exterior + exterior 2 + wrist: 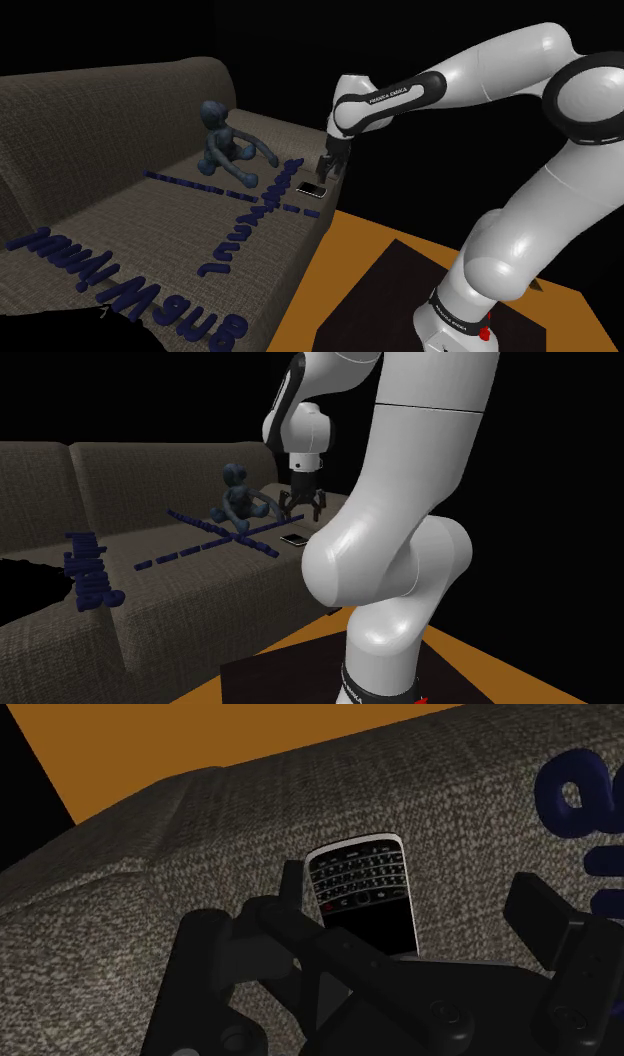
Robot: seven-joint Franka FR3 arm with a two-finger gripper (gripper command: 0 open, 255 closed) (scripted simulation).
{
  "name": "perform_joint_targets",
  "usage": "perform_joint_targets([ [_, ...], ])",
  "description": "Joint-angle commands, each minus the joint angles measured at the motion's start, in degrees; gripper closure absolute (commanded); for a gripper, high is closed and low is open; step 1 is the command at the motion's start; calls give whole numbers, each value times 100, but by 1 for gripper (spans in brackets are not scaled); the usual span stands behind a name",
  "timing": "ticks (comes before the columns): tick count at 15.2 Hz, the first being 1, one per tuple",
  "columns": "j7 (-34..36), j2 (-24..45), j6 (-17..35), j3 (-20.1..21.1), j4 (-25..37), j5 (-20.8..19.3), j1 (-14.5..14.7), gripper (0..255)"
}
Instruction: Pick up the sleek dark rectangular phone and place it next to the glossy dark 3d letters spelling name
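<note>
The phone point(312, 188) is a dark slab with a keypad and a silver rim, lying flat on the sofa seat near its front corner. It also appears in the second exterior view point(293, 538) and below the hand in the wrist view point(365, 894). My gripper point(327, 170) hangs just above it, open, with the fingers point(538, 912) spread wide and apart from the phone point(304, 512). The big glossy dark blue letters spelling name point(175, 312) lie at the seat's near end, far from the phone point(92, 577).
A dark blue doll point(222, 140) sits on the seat behind crossed rows of small blue letters point(255, 212). More blue letters point(60, 250) lie toward the shoulder view's left. The grey sofa's point(90, 190) front edge drops to an orange floor point(330, 270).
</note>
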Motion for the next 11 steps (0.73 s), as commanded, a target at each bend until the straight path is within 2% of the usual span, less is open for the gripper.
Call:
perform_joint_targets([
  [1, -178, 439, 240, -23, 163, -1, 16, 0],
  [3, -342, 859, 448, -38, 339, 8, 22, 0],
  [11, -393, 1228, 1030, -32, 123, 80, 24, 0],
])
